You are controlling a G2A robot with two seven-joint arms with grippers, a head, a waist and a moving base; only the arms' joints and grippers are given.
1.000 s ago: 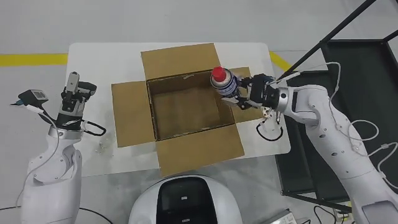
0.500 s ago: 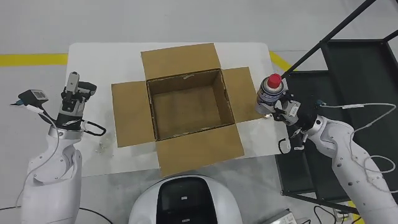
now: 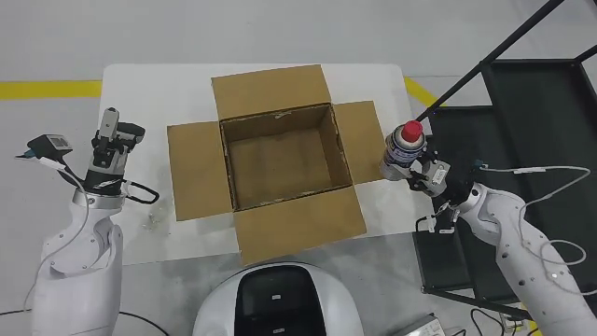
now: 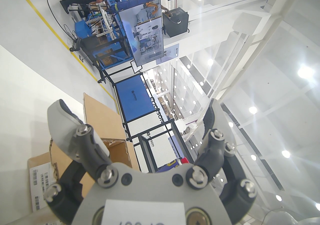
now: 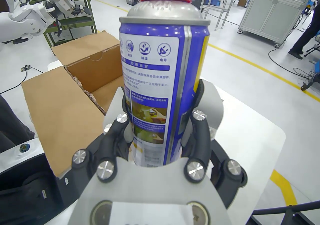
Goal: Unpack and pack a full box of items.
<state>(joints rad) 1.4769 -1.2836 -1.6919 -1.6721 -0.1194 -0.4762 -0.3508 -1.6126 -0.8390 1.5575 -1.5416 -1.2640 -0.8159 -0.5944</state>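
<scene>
1. Okay, found the right tool (image 3: pixel 410 159) clamped round the lower body of the spray can (image 3: pixel 408 140), red cap up, pretty much upright.
2. Spotted the can just past the right-hand flap of the box (image 3: pixel 359 140), out by the right edge of the bench (image 3: pixel 140 84) and near the dark rack (image 3: pixel 522 103). Couldn't tell base-on-bench from hovering just above.
3. Read it as the unpacking half: can out of the box and due a set-down alongside. Saw bare cardboard at the bottom of the box, so probably close to done with unloading.
4. Called for a straight-down lower with the can kept vertical. Not much bench between flap and edge, so better aimed a touch inward than toward the drop-off.
5. Worth holding the clamp until after seating the base flat. Tall and narrow, so likely tippy. Then needed fingers eased apart evenly and a level pull-back, without brushing the label side.
6. Also worth steering clear of the flap on the way down, to avoid a nudge to the box.
7. Found the left tool (image 4: pixel 137 116) parked at the bench's left edge, fingers spread apart with nothing between, well apart from the can. Didn't look needed for this bit.
</scene>
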